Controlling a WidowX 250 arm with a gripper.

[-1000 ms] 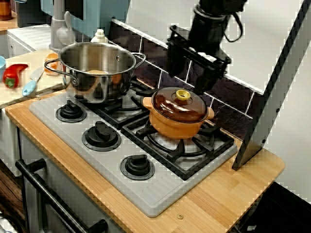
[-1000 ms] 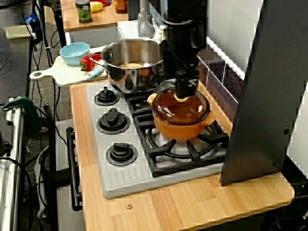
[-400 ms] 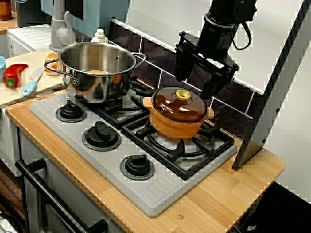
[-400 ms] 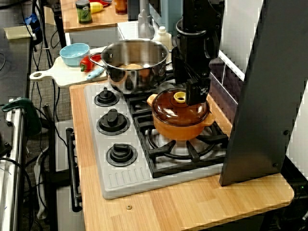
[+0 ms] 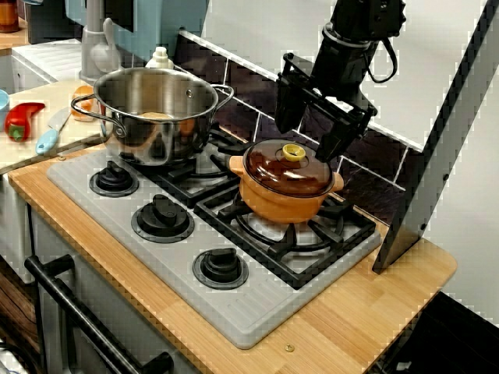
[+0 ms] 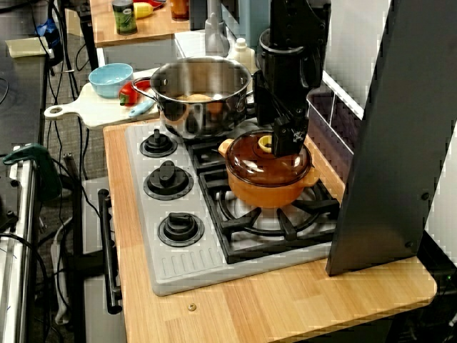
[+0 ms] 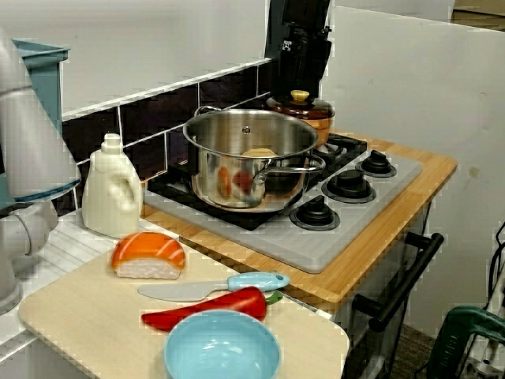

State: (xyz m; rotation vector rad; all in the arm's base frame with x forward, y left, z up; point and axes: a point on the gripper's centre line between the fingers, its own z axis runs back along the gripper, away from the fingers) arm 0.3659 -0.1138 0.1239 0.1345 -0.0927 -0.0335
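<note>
Tool (image 5: 304, 143) status: your black two-fingered tool stands with its jaws spread wide and empty. It hangs directly over the round orange pot (image 5: 281, 201), which sits on the right-hand black iron grate (image 5: 327, 241) of the grey cooktop (image 5: 257, 312). In the view from the front corner, the small yellow knob (image 5: 293, 152) on the glossy brown lid (image 5: 284, 175) lies between the two fingers, just below their tips. One finger (image 5: 284, 101) drops on the side toward the steel pot, the other nearer the dark upright panel. In the view along the stove, one fingertip (image 6: 285, 136) shows just beside the knob; whether it touches the lid cannot be told.

Materials: the orange pot looks like smooth matt ceramic, with stub handles at either side. Its lid is domed, dark and shiny. On the neighbouring grate stands a large polished stainless-steel pot (image 5: 160, 109) with loop handles, well apart from your tool. Three black dials (image 5: 162, 218) line the cooktop's front edge, and a pale wooden tabletop (image 5: 374, 304) carries it all.

Arm: your black arm (image 5: 362, 23) descends from the upper right at a lean, wrist pitched so the fingers point down and slightly forward. A cable loops at the wrist.
</note>
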